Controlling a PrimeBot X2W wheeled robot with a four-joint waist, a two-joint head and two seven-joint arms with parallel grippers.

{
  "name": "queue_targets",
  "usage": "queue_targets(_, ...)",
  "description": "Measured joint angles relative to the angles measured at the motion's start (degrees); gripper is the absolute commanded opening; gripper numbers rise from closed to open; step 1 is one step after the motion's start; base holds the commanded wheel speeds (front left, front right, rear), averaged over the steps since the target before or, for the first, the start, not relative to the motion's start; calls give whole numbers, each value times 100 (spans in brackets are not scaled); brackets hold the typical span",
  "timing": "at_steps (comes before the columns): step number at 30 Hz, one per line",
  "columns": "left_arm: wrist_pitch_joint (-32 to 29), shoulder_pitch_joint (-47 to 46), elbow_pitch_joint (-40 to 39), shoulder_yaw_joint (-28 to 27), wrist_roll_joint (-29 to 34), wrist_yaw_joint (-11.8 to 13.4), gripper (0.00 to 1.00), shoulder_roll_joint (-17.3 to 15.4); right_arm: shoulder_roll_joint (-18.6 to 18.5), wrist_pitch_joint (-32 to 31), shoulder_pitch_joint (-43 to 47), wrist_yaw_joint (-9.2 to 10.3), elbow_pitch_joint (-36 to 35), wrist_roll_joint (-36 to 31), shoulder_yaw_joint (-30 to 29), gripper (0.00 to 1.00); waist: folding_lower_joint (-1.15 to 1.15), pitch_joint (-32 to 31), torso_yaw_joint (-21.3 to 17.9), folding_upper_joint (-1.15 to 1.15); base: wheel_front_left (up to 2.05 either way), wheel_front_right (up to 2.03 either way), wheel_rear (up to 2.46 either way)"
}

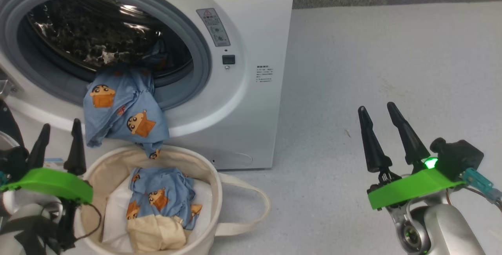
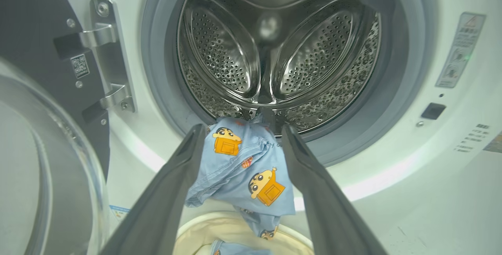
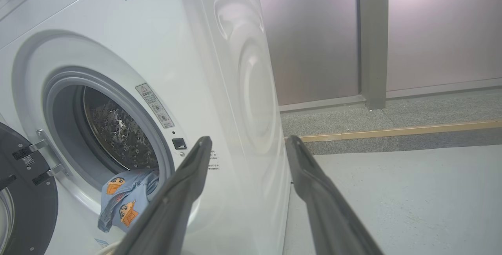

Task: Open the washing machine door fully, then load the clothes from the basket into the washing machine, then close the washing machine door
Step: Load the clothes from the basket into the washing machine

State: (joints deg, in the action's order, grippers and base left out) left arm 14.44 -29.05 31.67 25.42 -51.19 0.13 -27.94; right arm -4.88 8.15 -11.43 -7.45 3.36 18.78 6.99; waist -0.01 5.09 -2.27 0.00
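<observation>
The left gripper (image 1: 61, 129) is hovering beside the round off-white canvas basket (image 1: 213, 192), jaws released and empty, as is the right gripper (image 1: 375, 108). The light blue cartoon-boy-printed garment (image 1: 125, 110) is hanging half out of the white front-loading washing machine (image 1: 243, 102) (more is lying in the basket). It is likely risking a slip back down, or jamming the open black-rimmed glass door (image 2: 43, 129) at closing.

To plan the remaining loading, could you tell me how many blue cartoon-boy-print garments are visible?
2. One garment hangs out of the washing machine over its gasket; the other garment lies in the basket by a cream cloth. More may be hidden.
</observation>
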Motion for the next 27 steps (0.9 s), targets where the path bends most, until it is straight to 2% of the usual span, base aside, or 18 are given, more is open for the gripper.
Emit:
queue_targets(5,0,578,-749,-500,319,38,100,238,-78,-1,18,0,2,105,8,100,0,-156,50,0,0,0,0)
queue_targets(12,0,1500,-1535,-720,765,112,100,448,-133,-2,52,0,54,219,68,100,0,-374,61,0,0,0,0)
queue_targets(21,0,2161,-1968,-913,1215,372,100,490,-154,9,240,0,136,343,93,100,0,-488,-12,0,0,0,0)
queue_targets(27,0,2307,-2086,-1063,1421,445,100,488,-154,33,272,0,186,352,93,100,0,-525,-67,0,0,0,0)
